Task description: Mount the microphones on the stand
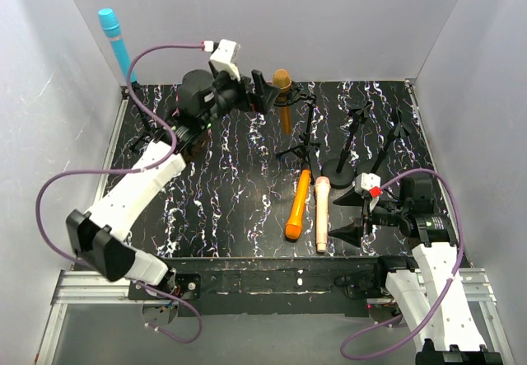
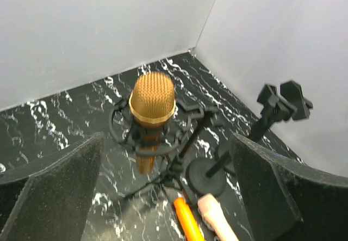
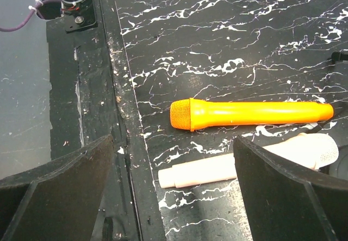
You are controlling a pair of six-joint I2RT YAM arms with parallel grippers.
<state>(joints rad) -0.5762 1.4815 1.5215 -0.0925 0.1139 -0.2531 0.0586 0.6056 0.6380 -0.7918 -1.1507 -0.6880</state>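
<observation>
i keep my left gripper (image 2: 166,192) spread wide, facing the gold microphone (image 2: 153,97), which sits upright in its stand clip (image 2: 155,140) and needs no grip, while my right gripper (image 3: 173,165) hangs spread over the orange microphone (image 3: 250,113) and peach-pink microphone (image 3: 201,170) lying flat near the table's front edge, ready to pick 1.

White walls (image 1: 263,19) enclose a black white-veined marble tabletop (image 1: 230,192)

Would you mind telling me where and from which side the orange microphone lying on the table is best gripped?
Probably its straight handle just behind the head, from above, with the right end effector closing across its width. The orange microphone lies flat on the table, and the pale pink microphone beside it leaves the widest gap at that end.
</observation>
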